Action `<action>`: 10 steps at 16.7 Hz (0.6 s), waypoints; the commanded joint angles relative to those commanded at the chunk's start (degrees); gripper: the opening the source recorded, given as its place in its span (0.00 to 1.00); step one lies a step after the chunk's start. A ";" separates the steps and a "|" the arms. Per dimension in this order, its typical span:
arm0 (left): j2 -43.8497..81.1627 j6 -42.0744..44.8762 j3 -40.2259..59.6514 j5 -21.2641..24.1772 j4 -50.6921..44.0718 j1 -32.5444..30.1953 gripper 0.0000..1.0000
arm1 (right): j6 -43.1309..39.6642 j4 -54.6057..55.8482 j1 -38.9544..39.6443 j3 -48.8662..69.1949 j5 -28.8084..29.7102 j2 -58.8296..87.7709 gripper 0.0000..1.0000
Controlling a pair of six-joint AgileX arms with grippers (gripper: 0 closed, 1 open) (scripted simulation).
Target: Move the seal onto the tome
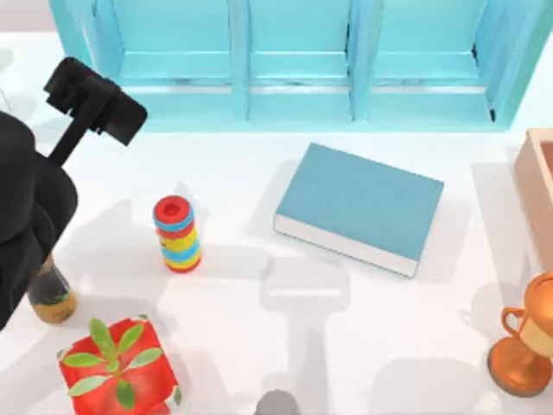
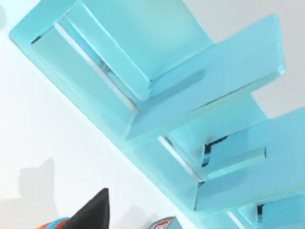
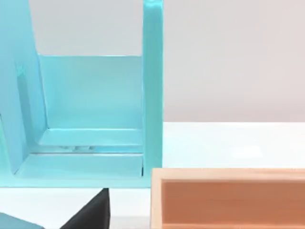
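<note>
Shelf unit (image 1: 302,65) runs along the worktop's (image 1: 233,294) far edge. Tome (image 1: 359,206) lies flat just in front of it, right of centre. Stacked-ring toy (image 1: 177,233) stands left of the tome, well apart. Potted plant (image 1: 117,367) near left front. Trophy cup (image 1: 527,341) at right front. Open box (image 1: 537,186) at right edge.

Teal shelf unit (image 2: 181,95) runs diagonally across frame, upper left to lower right, compartments open w/ dark gaps at joints. White table (image 2: 43,143) lower left. At bottom edge: black fingertip (image 2: 95,212), striped red-blue-yellow object (image 2: 51,224), book corner (image 2: 162,223).
</note>
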 joint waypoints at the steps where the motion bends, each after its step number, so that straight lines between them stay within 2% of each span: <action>1: -2.81 3.65 -1.60 1.46 0.77 1.67 1.00 | 0.00 0.00 0.00 0.00 0.00 0.00 1.00; 10: -24.83 31.92 -15.66 13.24 6.71 16.23 1.00 | 0.00 0.00 0.00 0.00 0.00 0.00 1.00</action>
